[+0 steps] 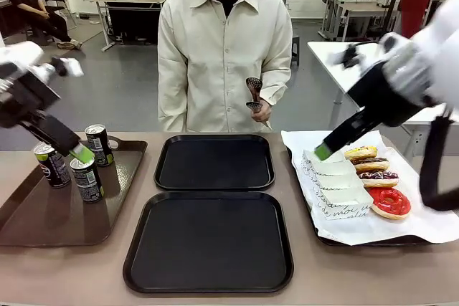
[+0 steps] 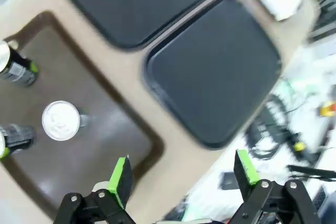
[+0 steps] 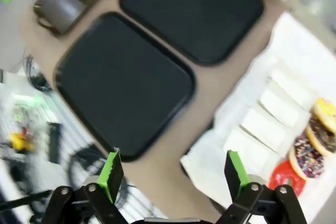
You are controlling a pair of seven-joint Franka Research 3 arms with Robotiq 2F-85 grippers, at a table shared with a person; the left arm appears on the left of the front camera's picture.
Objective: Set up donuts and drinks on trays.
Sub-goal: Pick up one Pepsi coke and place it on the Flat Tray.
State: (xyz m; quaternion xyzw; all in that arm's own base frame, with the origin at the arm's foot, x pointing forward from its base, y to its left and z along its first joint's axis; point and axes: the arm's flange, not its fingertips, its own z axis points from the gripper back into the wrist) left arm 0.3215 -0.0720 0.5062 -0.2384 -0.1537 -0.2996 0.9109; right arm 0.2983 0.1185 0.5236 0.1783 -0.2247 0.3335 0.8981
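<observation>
Evidently staged for a split job: hovers with the left end effector wide open and empty near the cans on the brown tray, and with the right end effector, equally open and empty, beside the donuts on the paper. Leaves both black trays bare between the end effectors, likely as shared drop zones.

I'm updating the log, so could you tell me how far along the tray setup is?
Nothing looks done: both black trays are empty. The cans stand on the brown tray, the donuts on the white paper. In hand: the left gripper hangs open near the cans, the right gripper open near the donuts. All placing is left.
</observation>
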